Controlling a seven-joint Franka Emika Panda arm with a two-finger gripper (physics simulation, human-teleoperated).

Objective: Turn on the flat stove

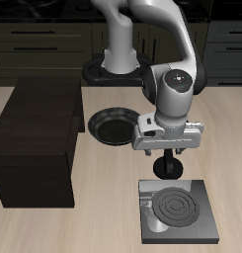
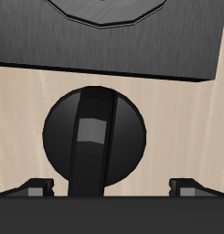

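Note:
The flat stove (image 1: 184, 211) is a thin dark-grey square slab with a ringed round burner (image 1: 179, 207), near the table's front edge. My gripper (image 1: 170, 170) hangs just behind the stove's back edge, pointing down. In the wrist view the stove slab (image 2: 104, 50) shows with a round black knob (image 2: 93, 135) that has a raised bar across it. The knob lies just ahead of my gripper (image 2: 113, 188), roughly between the two fingertips (image 2: 36, 187), which stand wide apart and touch nothing. The gripper is open and empty.
A round black frying pan (image 1: 114, 126) lies behind the stove, beside the arm. A big dark wooden box (image 1: 39, 143) stands on the table on the other side of the pan. The robot's base (image 1: 118, 64) is at the back.

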